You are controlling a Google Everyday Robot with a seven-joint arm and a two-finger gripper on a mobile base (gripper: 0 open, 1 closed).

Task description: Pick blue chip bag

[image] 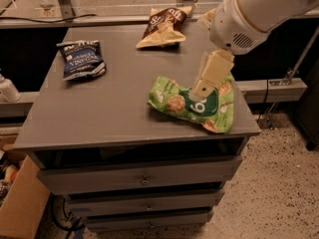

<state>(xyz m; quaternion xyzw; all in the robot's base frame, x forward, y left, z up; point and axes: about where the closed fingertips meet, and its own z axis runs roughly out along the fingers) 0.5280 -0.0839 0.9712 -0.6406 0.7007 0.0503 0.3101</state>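
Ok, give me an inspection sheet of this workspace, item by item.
Surface: grey cabinet top, with drawers below.
Job's things: blue chip bag lies flat near the far left of the top, nothing touching it.
Clutter: green bag near the front right corner; brown-and-tan bag at the back edge.
Grippers: pincer hangs over the green bag, well apart from the blue chip bag.
Cables: dark cable along the rail behind the cabinet.
Surroundings: cardboard box at lower left; speckled floor at right.
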